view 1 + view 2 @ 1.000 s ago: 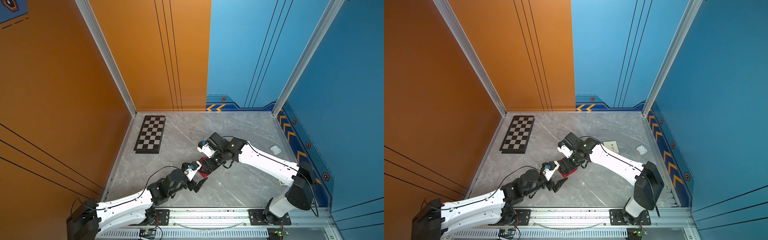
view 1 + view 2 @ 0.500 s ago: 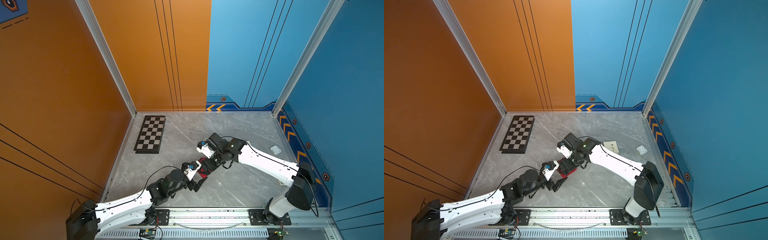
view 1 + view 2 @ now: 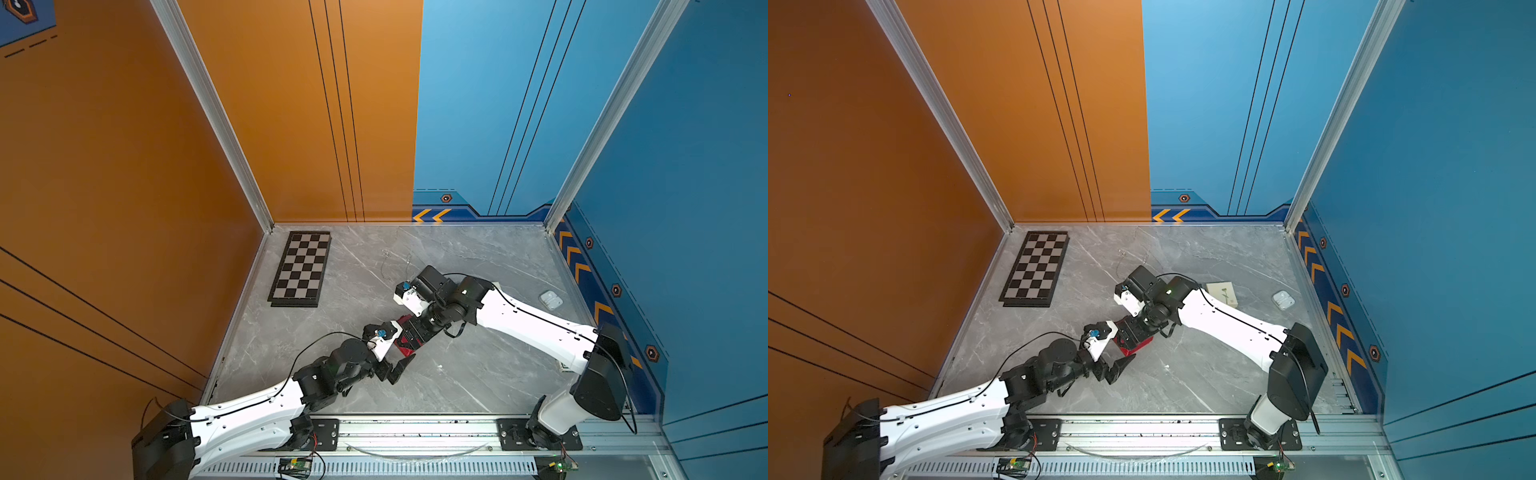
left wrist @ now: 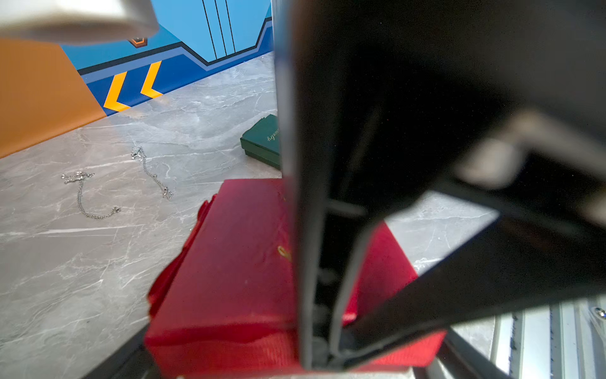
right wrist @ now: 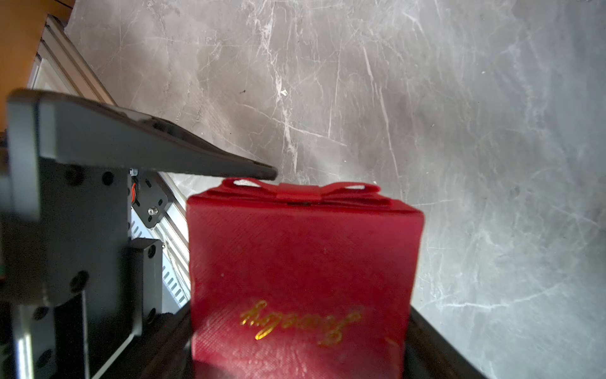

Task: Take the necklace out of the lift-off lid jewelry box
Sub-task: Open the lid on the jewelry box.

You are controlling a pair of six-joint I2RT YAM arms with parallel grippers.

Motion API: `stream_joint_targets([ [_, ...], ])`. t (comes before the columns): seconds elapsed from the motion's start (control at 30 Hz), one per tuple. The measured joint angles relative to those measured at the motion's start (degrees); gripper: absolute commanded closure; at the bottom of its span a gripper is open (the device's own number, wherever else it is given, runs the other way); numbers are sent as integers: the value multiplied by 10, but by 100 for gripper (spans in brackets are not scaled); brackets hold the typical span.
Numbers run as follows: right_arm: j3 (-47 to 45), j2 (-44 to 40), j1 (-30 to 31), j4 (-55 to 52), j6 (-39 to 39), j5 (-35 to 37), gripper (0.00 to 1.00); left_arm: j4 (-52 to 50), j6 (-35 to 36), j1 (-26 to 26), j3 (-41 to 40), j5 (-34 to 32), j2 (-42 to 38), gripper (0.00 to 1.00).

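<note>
The step in hand is opening the box (image 3: 406,349): it sits mid-table with its lid (image 5: 301,262) on, so the necklace, judged to be inside, is hidden. The right gripper (image 3: 415,332) reaches down over it, jaws clamped on the lid's sides as the wrist view shows. The left gripper (image 3: 395,357) straddles the bow end, jaws wide apart and holding nothing. Next, the left likely needs to close on the box so the right can let go.

2 chains (image 4: 79,197) (image 4: 151,175), 1 red box (image 5: 301,279), 1 chessbd (image 3: 301,269)
</note>
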Motion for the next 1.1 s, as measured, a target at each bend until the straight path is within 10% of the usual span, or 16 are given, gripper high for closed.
stream_joint_targets([
  [1.1,-2,0,-7,18,10,-5,16,5,-7,1,-26,-13,-26,12],
])
